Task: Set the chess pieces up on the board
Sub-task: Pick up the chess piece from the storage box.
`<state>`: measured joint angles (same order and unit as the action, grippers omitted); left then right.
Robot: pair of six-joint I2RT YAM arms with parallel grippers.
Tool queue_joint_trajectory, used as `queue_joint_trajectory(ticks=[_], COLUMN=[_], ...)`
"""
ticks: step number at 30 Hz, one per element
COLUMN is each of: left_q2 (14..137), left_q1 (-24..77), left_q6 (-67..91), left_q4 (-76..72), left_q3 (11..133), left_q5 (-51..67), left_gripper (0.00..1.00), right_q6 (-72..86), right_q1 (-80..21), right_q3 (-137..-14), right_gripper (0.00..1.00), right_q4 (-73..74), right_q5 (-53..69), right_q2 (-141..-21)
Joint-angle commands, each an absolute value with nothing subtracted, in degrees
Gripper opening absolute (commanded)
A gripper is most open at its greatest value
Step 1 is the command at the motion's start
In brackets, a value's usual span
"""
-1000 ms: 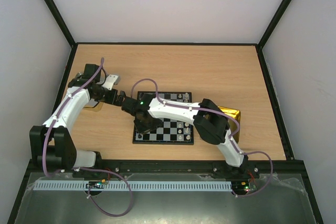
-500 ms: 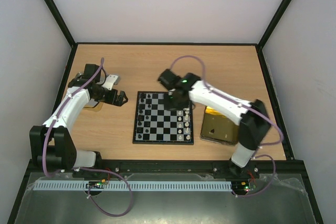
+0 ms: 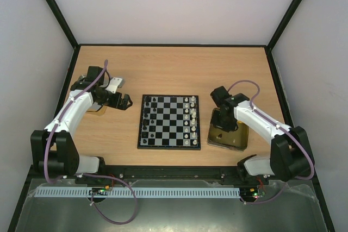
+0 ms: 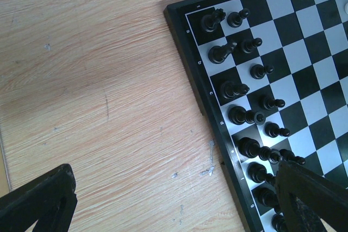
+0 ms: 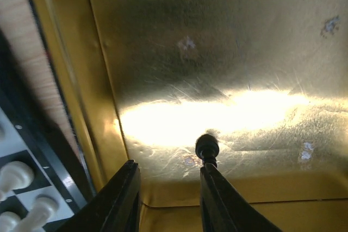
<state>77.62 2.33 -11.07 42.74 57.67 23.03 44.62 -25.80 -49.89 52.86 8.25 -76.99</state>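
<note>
The board (image 3: 168, 123) lies mid-table, with black chess pieces (image 3: 148, 119) in two files on its left side and white ones (image 3: 190, 119) on its right. In the left wrist view the black pieces (image 4: 239, 88) stand upright on the board (image 4: 304, 42). My left gripper (image 3: 125, 102) hovers over bare wood left of the board, open (image 4: 174, 205) and holding nothing. My right gripper (image 3: 222, 126) is down inside the gold tin (image 3: 239, 140). It is open (image 5: 168, 165), and a single black pawn (image 5: 207, 148) on the tin floor sits at the tip of its right finger (image 5: 217, 194).
The tin's wall (image 5: 70, 101) runs close beside the board's right edge, where white pieces (image 5: 15, 175) stand. A gold object (image 3: 98, 111) lies under my left arm near the table's left edge. Black frame rails border the table.
My right arm has swung from over the board's left side, across the board, down into the gold tin, and its jaws have widened. The left arm has not moved.
</note>
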Motion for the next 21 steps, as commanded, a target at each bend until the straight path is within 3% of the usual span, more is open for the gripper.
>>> queue_joint_trajectory(ticks=[1,17,21], left_q2=[77.9,77.5,77.7], left_q1=[2.1,2.0,2.0], left_q6=[-10.7,-10.6,-10.6], left_q4=[43.2,43.2,43.2], left_q3=[57.2,57.3,57.3], left_q5=[23.0,22.5,22.6], left_gripper=[0.99,0.99,0.99], right_q6=[45.5,45.2,44.5], right_q1=[-24.9,-23.5,-22.7], right_q3=[-45.8,-39.7,-39.7], right_gripper=[0.29,0.28,0.17], right_q4=[50.4,46.3,45.6], right_q5=[9.2,9.9,9.4], right_q2=[-74.8,-75.1,-76.9])
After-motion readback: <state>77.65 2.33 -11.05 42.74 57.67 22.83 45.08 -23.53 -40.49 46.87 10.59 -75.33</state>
